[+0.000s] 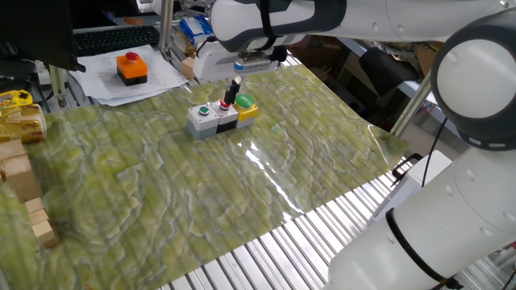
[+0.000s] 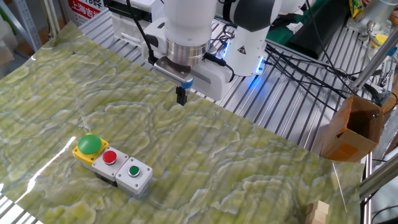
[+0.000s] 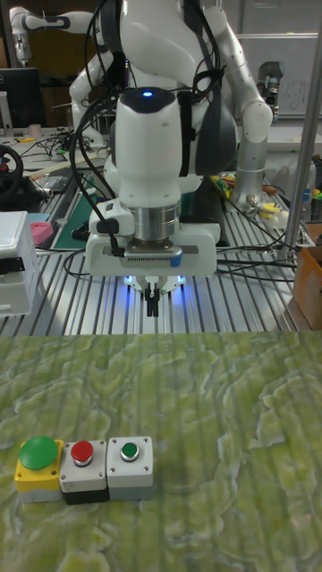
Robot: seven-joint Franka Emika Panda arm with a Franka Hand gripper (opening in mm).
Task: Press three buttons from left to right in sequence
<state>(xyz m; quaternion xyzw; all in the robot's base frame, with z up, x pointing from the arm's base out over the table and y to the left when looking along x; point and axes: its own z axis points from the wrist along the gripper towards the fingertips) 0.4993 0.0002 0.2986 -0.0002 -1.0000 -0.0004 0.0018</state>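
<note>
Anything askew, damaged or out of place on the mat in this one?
Nothing stands out. The button row sits flat and joined on the mat, no button looks damaged, and the gripper hangs above the mat, apart from the row.

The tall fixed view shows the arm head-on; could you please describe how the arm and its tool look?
The arm is glossy white with rounded shells and dark joints. A blue light glows on top of the wrist. Black cables loop along its sides. Under the wrist sits a wide white hand body with a ribbed grey strip and a blue patch. The tool ends in slim black fingers.
</note>
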